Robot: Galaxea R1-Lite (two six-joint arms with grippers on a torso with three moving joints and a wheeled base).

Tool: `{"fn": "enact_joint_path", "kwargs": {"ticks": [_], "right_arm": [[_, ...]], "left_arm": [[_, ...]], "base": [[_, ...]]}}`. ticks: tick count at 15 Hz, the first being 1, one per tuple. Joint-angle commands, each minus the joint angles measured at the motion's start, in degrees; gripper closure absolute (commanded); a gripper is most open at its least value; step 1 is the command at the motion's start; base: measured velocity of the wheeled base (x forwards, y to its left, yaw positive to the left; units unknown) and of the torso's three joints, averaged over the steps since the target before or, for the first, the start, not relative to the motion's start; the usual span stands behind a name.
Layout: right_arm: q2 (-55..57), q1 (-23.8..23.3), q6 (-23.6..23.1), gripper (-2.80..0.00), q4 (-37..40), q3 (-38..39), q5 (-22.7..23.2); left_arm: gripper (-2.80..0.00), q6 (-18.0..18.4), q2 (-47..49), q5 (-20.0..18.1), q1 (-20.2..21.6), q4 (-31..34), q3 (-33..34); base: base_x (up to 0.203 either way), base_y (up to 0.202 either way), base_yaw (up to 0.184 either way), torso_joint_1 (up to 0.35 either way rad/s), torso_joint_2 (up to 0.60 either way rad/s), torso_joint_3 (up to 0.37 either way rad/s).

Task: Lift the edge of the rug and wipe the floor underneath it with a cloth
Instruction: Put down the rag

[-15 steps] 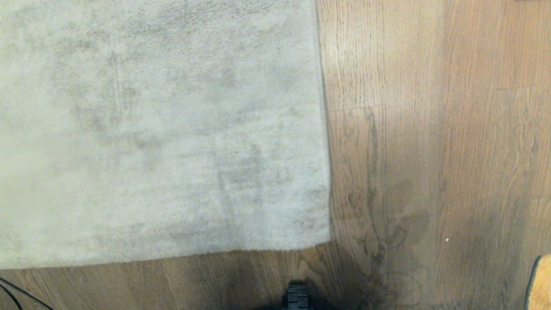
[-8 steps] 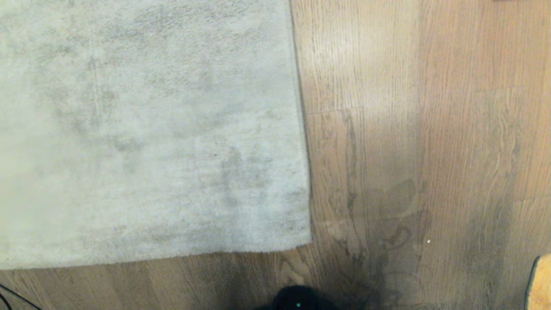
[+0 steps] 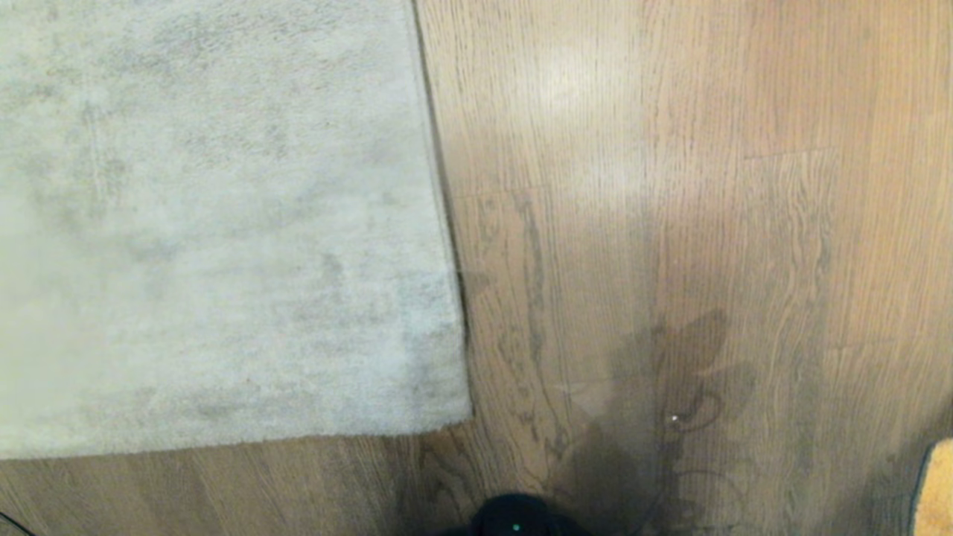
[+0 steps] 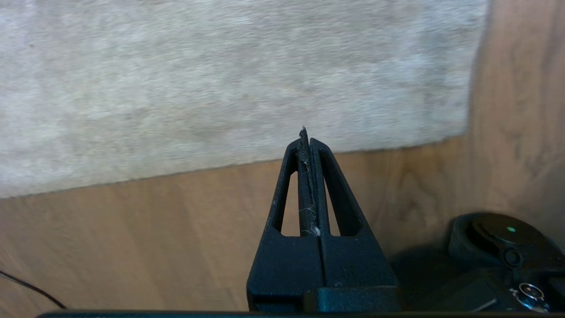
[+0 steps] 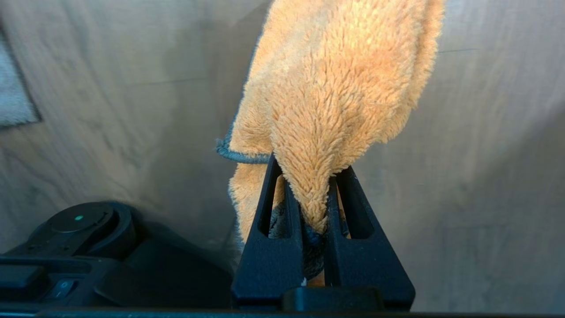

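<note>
The right gripper (image 5: 315, 176) is squeezed tight on the fuzzy orange cloth (image 5: 340, 88), which hangs over the floor (image 3: 670, 223). The left gripper (image 4: 307, 141) is closed and holds nothing. From the head, only a bit of cloth shows at 4 o'clock. The rug edge (image 3: 439, 186) lies flat at 10 o'clock.

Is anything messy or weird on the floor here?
A tiny white speck lies on the floor, right of the rug edge; I cannot tell what it is. A few pale fibres cling between the left gripper's shut fingers. The rug itself lies flat.
</note>
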Motion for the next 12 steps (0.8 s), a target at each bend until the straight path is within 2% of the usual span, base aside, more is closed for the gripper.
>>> {"fn": "enact_joint_path", "kwargs": {"ticks": [1,10,12], "right_arm": [[0.07,0.07,-0.03,0.00,0.00,0.00,0.04],[0.07,-0.01,-0.03,0.00,0.09,0.00,0.04],[0.07,0.01,-0.03,0.00,0.04,0.00,0.04]], "left_arm": [[0.00,0.00,-0.02,0.08,0.00,0.02,0.01],[0.00,0.00,-0.02,0.08,0.00,0.11,0.01],[0.00,0.00,-0.02,0.08,0.00,0.06,0.01]], "base": [[0.000,-0.193,0.004,0.002,0.01,0.002],[0.000,-0.195,0.001,0.004,0.00,0.002],[0.000,-0.116,0.000,0.002,0.00,0.003]]}}
